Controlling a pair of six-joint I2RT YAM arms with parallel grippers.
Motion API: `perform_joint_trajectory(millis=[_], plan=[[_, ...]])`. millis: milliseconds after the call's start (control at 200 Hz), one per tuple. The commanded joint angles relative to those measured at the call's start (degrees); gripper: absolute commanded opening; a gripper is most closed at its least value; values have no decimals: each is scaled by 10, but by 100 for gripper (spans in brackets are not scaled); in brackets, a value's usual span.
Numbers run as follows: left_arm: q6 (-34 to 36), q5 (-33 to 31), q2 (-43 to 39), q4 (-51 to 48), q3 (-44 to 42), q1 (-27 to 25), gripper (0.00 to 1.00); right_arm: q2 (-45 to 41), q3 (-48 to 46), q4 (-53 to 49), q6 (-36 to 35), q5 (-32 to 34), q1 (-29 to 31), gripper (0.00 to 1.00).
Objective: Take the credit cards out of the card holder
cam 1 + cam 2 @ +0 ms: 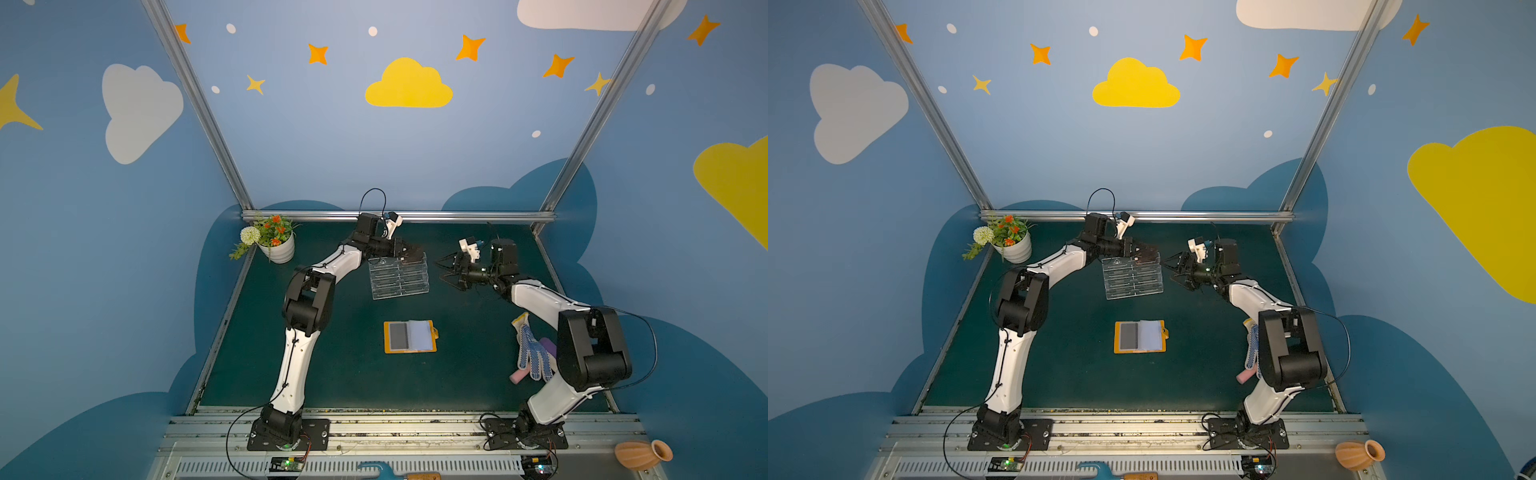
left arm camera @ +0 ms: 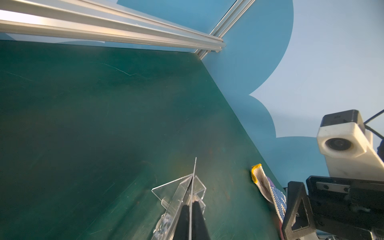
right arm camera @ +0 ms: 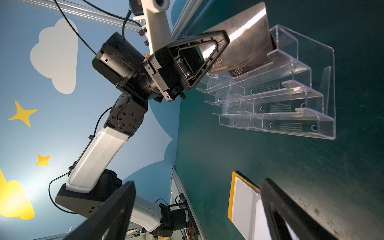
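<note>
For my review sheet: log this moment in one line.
left jaws: shut on credit card at clear stand top tier | right jaws: open, empty | card holder: open

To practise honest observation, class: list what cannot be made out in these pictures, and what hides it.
- Held credit card: the left wrist view shows only its edge; in the right wrist view a left finger hides part of its face.
- Card holder: both top views are too small to show what its sleeves contain; the right wrist view cuts it at the frame edge, behind a right finger.
- Pink thing: in both top views, mostly covered by the glove and right arm.
</note>
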Motion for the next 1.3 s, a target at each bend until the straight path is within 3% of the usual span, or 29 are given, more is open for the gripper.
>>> perform_joint_trajectory(millis=[0, 430, 696, 881, 1036, 1211, 1296], plan=[[31, -1, 14, -25, 27, 1, 4, 8, 11, 13, 4, -13, 4, 92], [113, 13, 56, -120, 118, 5, 4, 18, 20, 15, 6, -20, 15, 92], [130, 32, 71, -128, 133, 16, 5, 31, 26, 29, 17, -30, 23, 92], [130, 43, 78, -124, 137, 20, 8, 33, 27, 37, 24, -34, 26, 92], [122, 44, 71, -106, 121, 20, 17, 34, 27, 41, 27, -34, 28, 92], [126, 35, 64, -102, 108, 17, 17, 38, 29, 47, 33, -36, 30, 92], [124, 36, 58, -100, 104, 17, 23, 39, 29, 50, 36, -37, 31, 92]])
